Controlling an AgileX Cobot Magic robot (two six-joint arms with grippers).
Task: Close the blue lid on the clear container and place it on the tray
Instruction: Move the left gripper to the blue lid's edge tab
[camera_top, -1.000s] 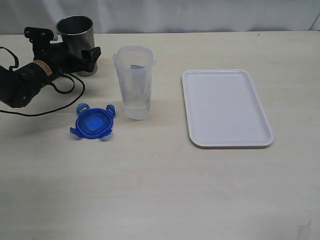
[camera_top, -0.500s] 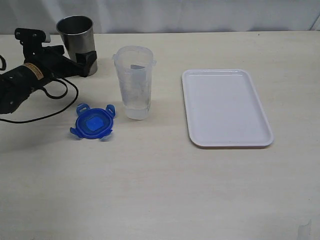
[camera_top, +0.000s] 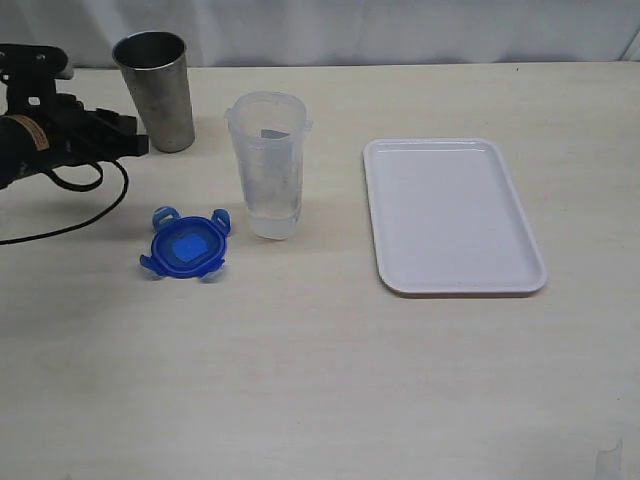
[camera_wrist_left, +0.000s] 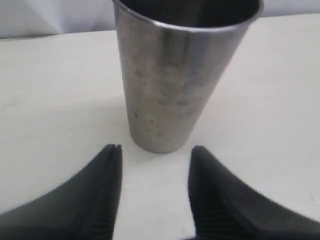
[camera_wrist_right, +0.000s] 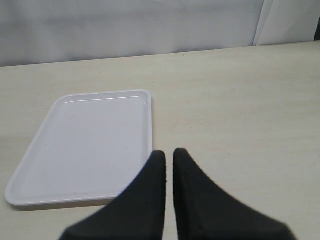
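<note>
The blue lid (camera_top: 186, 247) lies flat on the table, just left of the clear container (camera_top: 268, 165), which stands upright and uncovered. To their right rests the white tray (camera_top: 452, 215), with nothing on it. My left gripper (camera_top: 138, 138) hovers at the far left, beside a steel cup (camera_top: 156, 90). In the left wrist view its jaws (camera_wrist_left: 156, 150) stand apart with only table between them, and the cup (camera_wrist_left: 175, 75) is just beyond the tips. My right gripper (camera_wrist_right: 169, 154) is shut on nothing, high above the table; the exterior view does not show it.
A black cable (camera_top: 70, 225) trails from the left arm across the table behind the lid. A pale curtain backs the table's far edge.
My left gripper has drawn back to the left, away from the steel cup it stood around, and its jaws have narrowed. The lid, container and tray have not moved.
</note>
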